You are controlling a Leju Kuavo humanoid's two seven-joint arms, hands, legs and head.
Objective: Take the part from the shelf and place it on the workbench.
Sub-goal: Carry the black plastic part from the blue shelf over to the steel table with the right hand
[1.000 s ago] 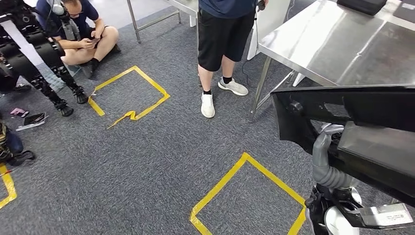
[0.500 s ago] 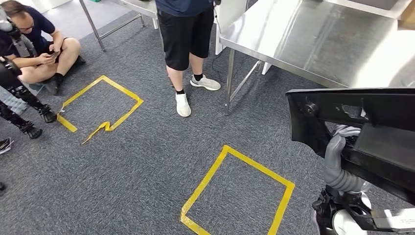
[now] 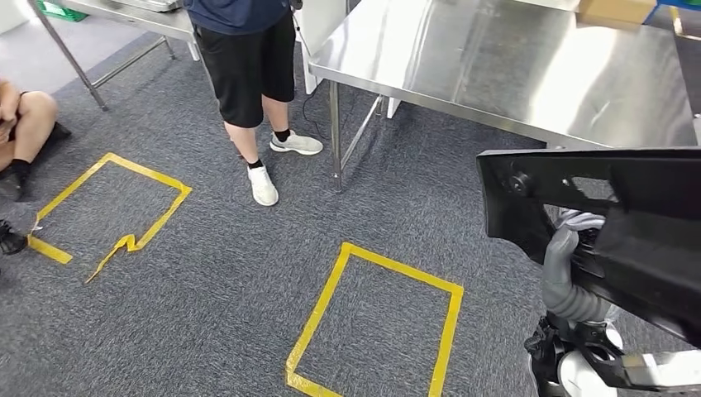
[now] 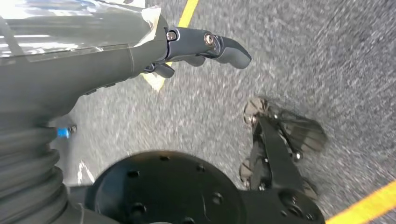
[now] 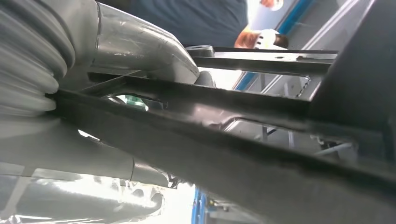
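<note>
The right hand [image 3: 570, 256] holds the big black part [image 3: 603, 223], with its grey thumb hooked over one of the part's bars so the part will not slip while the robot carries it. The part sits up in the air in front of the robot's right side, not on anything yet. The left hand [image 4: 201, 44] hangs down by the floor with nothing in it. Its dark fingers [image 4: 229, 46] are bent a little and stand apart.

There is one shiny metal tabletop [image 3: 512, 66] just past the part. I think that is where the part has to go, so the robot has to get nearer and lift the part over the edge.

On the grey carpet [image 3: 207, 273] there are two yellow tape squares. The nearer square [image 3: 326, 289] is most likely a mark for where to stand. The other square [image 3: 157, 178] is off to the left.

One person [image 3: 244, 74] stands by the tabletop leg, in black shorts and white shoes. A second person sits at the left edge, and a knee [image 3: 33, 112] shows. One brown box [image 3: 616, 10] rests at the far end of the tabletop.
</note>
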